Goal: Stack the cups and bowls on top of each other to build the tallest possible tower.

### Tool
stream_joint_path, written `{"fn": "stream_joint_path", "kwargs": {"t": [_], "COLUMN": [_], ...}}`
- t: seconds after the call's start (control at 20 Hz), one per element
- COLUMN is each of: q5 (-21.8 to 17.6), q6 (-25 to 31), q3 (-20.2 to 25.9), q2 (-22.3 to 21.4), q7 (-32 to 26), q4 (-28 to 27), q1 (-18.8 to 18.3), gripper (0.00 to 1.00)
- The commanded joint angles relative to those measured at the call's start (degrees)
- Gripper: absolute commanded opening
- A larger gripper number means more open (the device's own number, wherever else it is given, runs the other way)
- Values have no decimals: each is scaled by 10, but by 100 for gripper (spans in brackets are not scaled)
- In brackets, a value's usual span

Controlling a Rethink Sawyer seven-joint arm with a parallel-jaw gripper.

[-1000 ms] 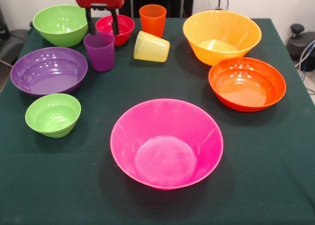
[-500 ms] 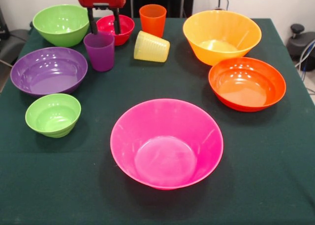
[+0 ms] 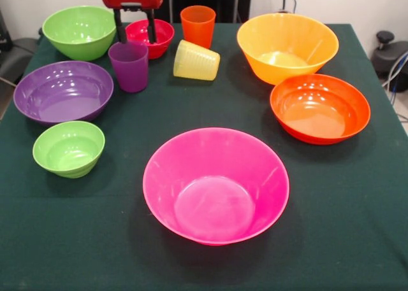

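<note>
Pincer (image 3: 135, 32), fingers spread and empty, poised near the upright purple cup (image 3: 129, 66) at the surface's (image 3: 76, 240) back left. Descend centred, straddling the rim (yellow cup (image 3: 196, 60) lies tipped beside), then close gently.

No legible text, labels, brands, numbers or signs anywhere in the front view: none on the glossy plastic bowls, the ribbed plastic cups, the dark green tablecloth, or the red gripper housing.
</note>
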Motion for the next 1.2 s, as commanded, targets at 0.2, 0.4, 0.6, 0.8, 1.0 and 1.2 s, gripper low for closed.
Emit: {"fn": "stream_joint_path", "kwargs": {"t": [0.2,0.4,0.6,0.8,1.0,1.2], "q5": [-66,-74,-88,-92,-96,-97], "q6": [-38,-44,-51,-53,-54,-52], "q3": [-14,-23,-30,-35,-36,-32], "q2": [48,65,90,90,96,105], "q7": [-8,-4,-2,4,4,-4], "q4": [2,-11,-34,-37,-43,-51], "q1": [20,25,30,35,36,32], "gripper": [100,100,100,100,100,100]}}
